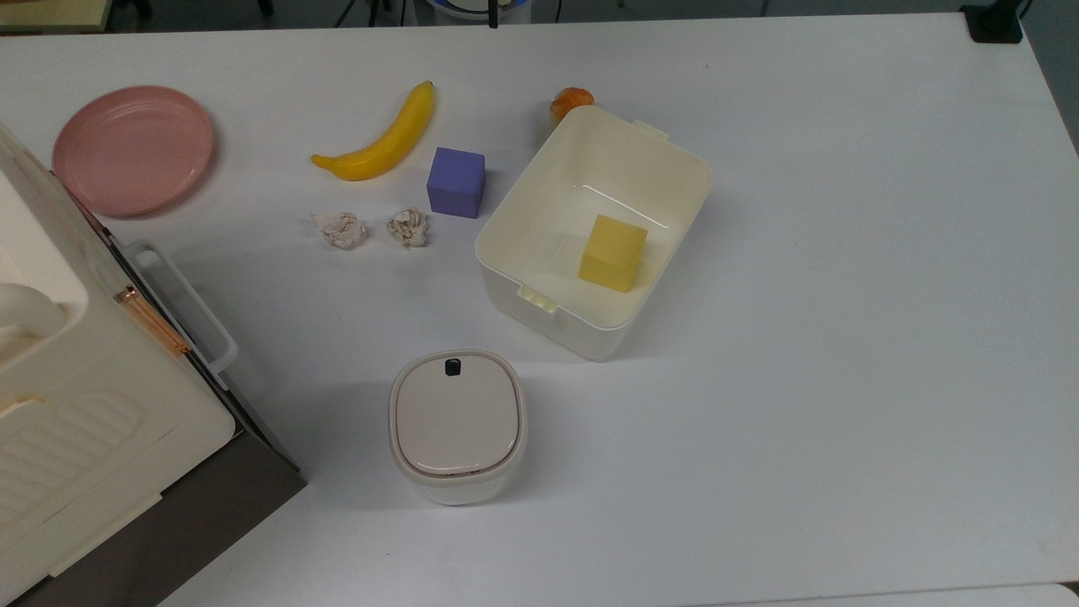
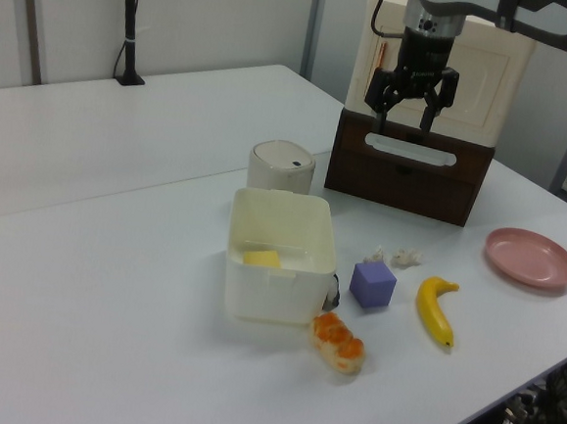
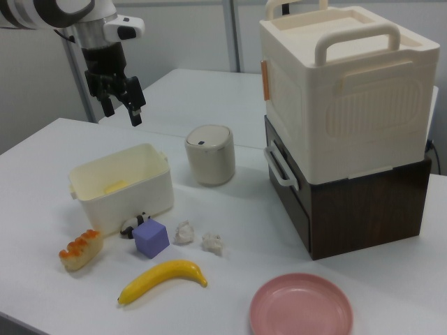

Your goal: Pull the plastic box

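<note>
The plastic box (image 1: 560,324) is a cream-white lidless tub near the table's middle, with a yellow cube (image 1: 613,252) inside it. It also appears in the left view as the plastic box (image 2: 277,295) and in the right view as the plastic box (image 3: 129,195). My gripper (image 2: 406,110) hangs high in the air, open and holding nothing. In the right view the gripper (image 3: 122,112) is well above the box and toward the right view's left, clear of the rim.
A bin with a beige lid (image 1: 457,426) stands near the box. A purple cube (image 1: 456,182), a banana (image 1: 383,139), two paper wads (image 1: 340,229), an orange food piece (image 1: 571,99) and a pink plate (image 1: 132,149) lie around. A big cream appliance (image 1: 67,405) fills the top view's left.
</note>
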`<state>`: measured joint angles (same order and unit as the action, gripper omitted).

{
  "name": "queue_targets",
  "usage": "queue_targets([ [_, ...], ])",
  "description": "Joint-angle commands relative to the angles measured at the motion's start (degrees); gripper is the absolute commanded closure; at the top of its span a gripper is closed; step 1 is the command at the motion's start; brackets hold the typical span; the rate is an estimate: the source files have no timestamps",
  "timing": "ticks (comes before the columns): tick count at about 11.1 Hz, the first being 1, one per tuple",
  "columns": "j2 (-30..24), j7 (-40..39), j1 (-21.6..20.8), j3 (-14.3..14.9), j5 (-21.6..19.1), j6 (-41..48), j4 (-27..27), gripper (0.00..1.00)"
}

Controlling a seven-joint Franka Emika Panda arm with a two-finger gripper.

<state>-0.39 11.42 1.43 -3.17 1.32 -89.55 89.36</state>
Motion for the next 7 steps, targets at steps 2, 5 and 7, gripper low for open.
queue_targets([
  [2, -0.4, -3.0, -0.6, 0.6, -1.2, -0.8, 0.4, 0.0],
  [5, -0.4, -4.0, -0.7, 0.6, -1.2, -1.0, 0.4, 0.0],
  [7, -0.5, -4.0, -0.6, 0.6, -1.2, -1.1, 0.4, 0.0],
])
